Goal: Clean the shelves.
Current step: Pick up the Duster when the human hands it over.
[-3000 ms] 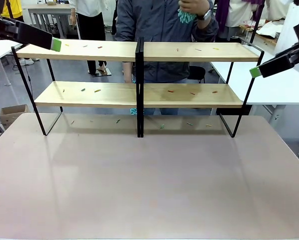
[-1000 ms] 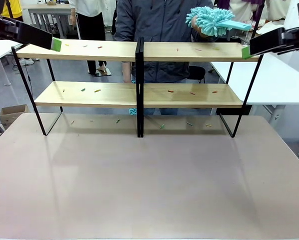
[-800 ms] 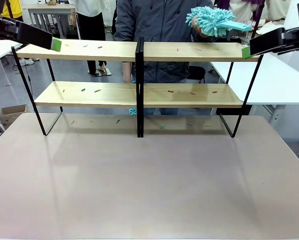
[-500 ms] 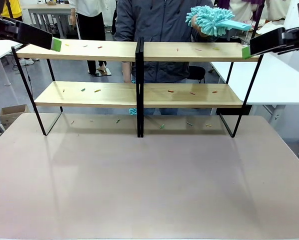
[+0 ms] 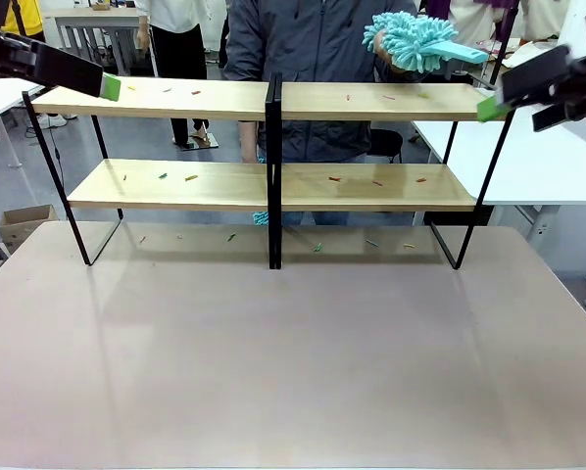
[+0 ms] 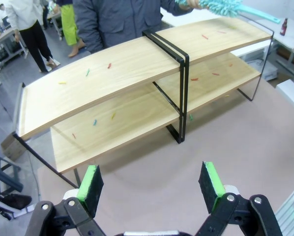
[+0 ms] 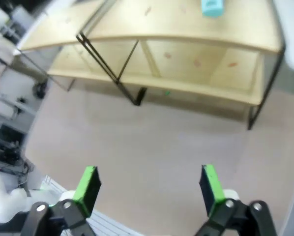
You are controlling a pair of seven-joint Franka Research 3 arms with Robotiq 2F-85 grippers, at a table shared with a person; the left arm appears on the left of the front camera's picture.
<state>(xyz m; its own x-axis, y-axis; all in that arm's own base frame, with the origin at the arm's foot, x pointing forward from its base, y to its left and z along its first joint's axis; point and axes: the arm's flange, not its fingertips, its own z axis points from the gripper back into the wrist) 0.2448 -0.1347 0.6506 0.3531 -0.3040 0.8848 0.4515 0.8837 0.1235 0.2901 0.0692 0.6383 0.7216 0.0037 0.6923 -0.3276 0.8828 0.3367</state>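
Your right gripper (image 5: 513,110) has tilted and risen slightly at 2 o'clock, just off the right end of the top board; its jaws stand wide apart, grasping nothing. Your left gripper (image 6: 152,184), at 10 o'clock by the top board's left end, is likewise spread and empty. The wide two-tier shelves of pale wooden boards on a thin black metal frame (image 5: 224,98) stand at 12 o'clock on the far part of the brownish tabletop (image 5: 293,372). Small coloured scraps (image 5: 191,178) lie scattered on both boards and beneath them. At 1 o'clock the person's hand (image 5: 381,44) grips a fluffy teal duster with a flat teal handle (image 5: 411,37) above the top board's right half.
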